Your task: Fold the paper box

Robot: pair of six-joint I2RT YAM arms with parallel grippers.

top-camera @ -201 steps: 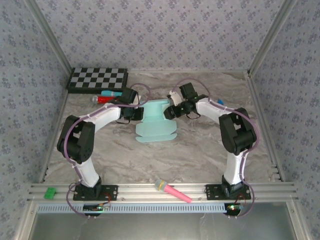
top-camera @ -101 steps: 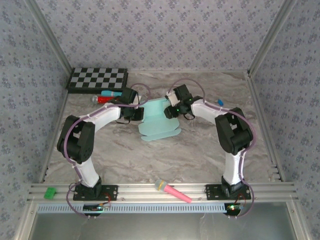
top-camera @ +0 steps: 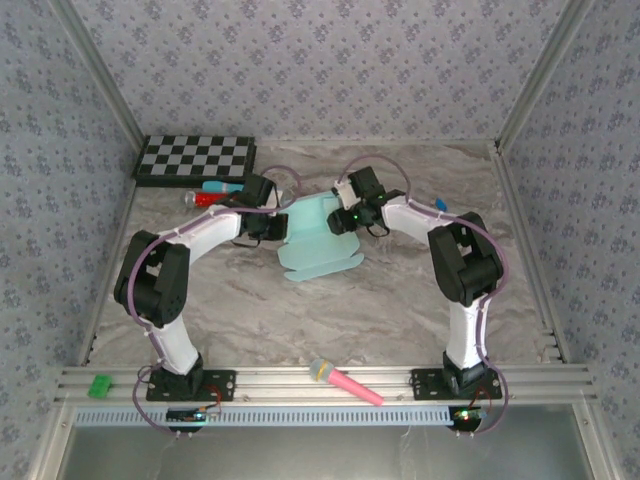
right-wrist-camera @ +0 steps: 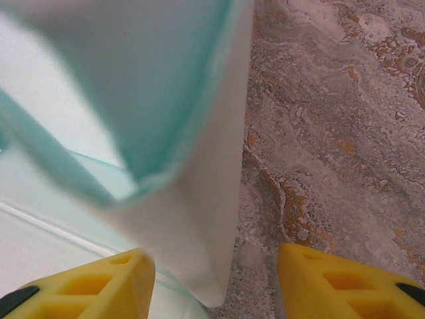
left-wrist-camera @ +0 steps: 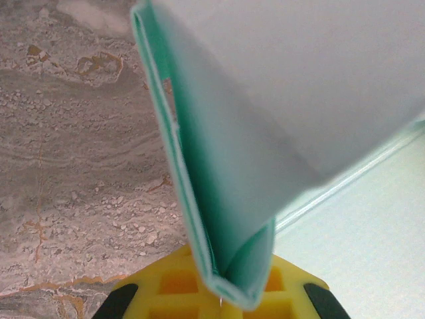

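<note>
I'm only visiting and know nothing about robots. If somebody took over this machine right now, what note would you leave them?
Left gripper: shut on a raised side flap of the paper box.
Right gripper: open, fingers astride the opposite raised flap.
Box: base lying flat between the two grippers.
Done: both side flaps appear lifted.
To do: fold the remaining flaps and tabs, then close the box.

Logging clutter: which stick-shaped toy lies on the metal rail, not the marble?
The pink one with the yellow-green head, on the rail at the near edge. The red one and the blue one lie back on the marble beside the checkerboard.
</note>
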